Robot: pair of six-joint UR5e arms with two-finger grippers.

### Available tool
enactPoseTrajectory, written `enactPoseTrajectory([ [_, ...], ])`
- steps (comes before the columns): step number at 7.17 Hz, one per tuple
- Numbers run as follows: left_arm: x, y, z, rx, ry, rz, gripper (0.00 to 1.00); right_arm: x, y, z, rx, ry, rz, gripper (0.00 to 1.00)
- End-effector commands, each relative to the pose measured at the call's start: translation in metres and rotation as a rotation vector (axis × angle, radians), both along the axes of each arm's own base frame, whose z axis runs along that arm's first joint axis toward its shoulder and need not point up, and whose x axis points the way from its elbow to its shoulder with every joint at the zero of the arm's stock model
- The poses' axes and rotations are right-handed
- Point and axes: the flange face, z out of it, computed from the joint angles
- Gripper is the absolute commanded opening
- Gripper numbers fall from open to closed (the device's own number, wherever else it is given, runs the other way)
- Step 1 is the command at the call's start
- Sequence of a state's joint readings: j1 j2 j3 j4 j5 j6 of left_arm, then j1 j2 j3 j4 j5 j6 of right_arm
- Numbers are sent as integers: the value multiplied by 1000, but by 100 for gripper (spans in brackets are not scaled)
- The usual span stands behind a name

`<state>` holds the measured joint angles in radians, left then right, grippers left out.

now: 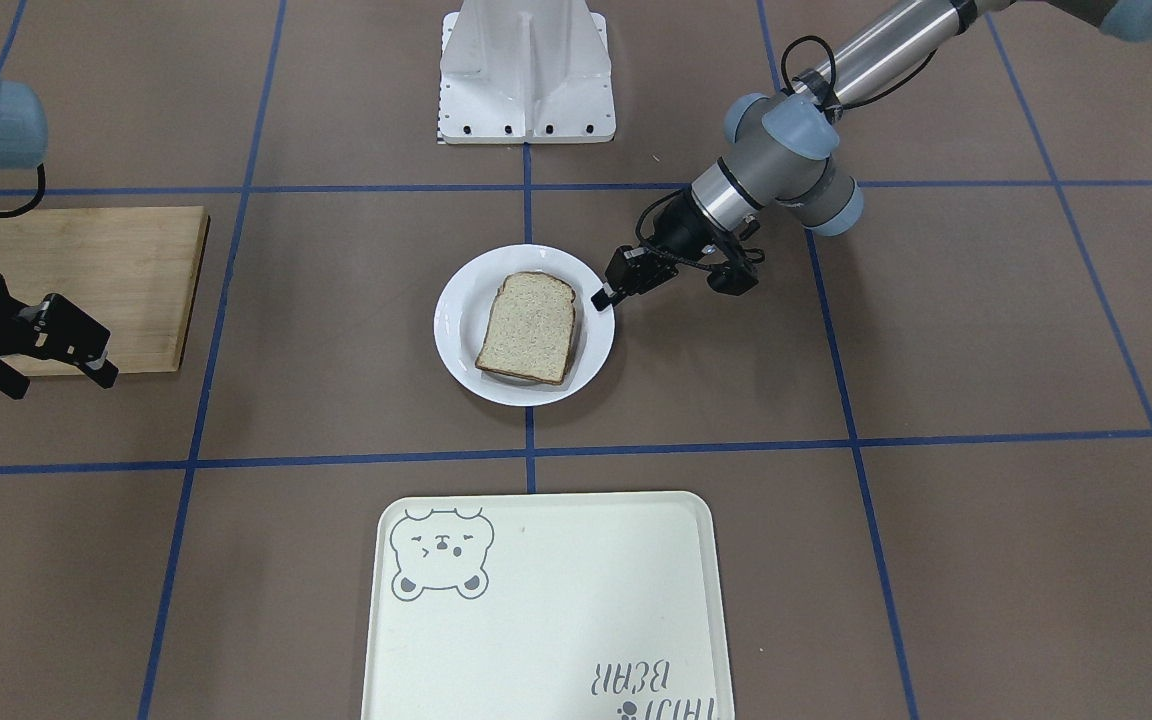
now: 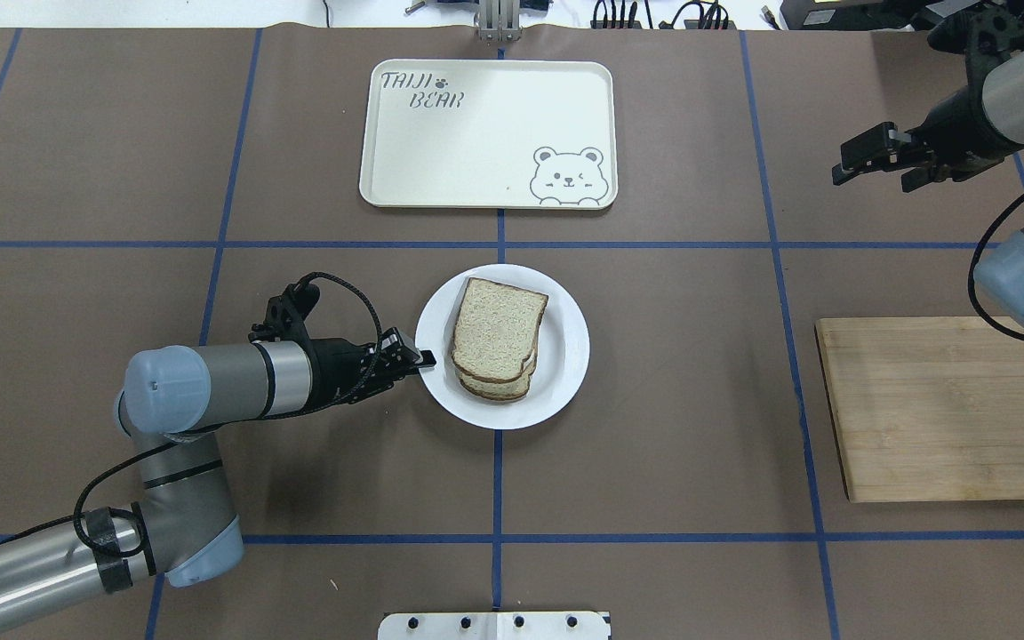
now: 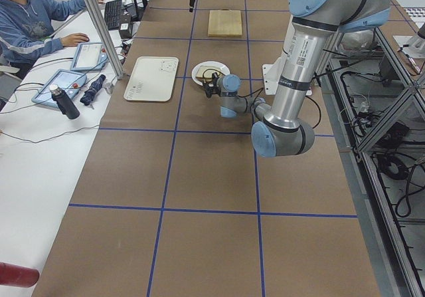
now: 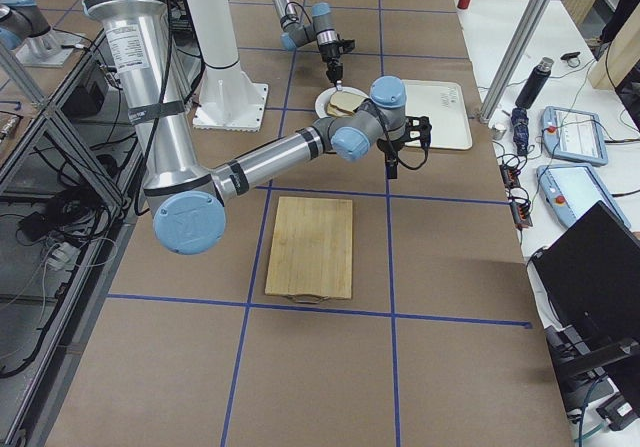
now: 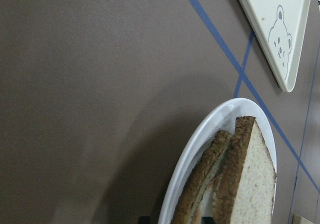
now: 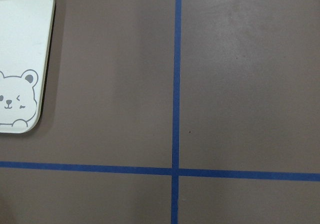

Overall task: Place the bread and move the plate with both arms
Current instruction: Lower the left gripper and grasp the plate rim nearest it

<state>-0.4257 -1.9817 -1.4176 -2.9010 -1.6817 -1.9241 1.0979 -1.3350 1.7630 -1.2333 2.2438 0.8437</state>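
From overhead I see the brown table [image 2: 654, 400], gridded in blue tape [image 2: 499, 489]. The white plate [image 2: 565, 356] sits at centre, the cream bear tray [image 2: 476, 133] at 12 o'clock, a wooden cutting board [image 2: 948, 409] at 4 o'clock, and what looks like a white pedestal base [image 2: 494, 625] at 6 o'clock.

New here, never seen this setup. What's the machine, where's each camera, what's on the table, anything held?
Two jointed robot arms, left arm and right arm, each ending in a two-finger gripper. Six cameras: one facing the robot across the table, one behind over its shoulders, one at each table end, one on each wrist. On the table: a white plate with a bread slice on top of another slice, a cream tray with a bear drawing, a wooden board. The left gripper is at the plate's rim; whether it grips is unclear. The right gripper hangs open, empty.
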Motion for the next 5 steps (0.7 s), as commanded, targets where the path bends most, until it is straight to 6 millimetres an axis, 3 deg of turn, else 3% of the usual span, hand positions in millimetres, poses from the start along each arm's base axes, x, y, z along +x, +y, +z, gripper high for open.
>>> enactPoseTrajectory([
  [1,-1,1,-1,0,11,3,0,-1,-1,-2,3,-2,-1,100],
  [3,-5,2,-11,9,33,4,0,-1,-1,-3,4,-2,-1,100],
  [5,-21,2,-37,22,89,-23,0,-1,-1,-3,5,-3,-1,100],
])
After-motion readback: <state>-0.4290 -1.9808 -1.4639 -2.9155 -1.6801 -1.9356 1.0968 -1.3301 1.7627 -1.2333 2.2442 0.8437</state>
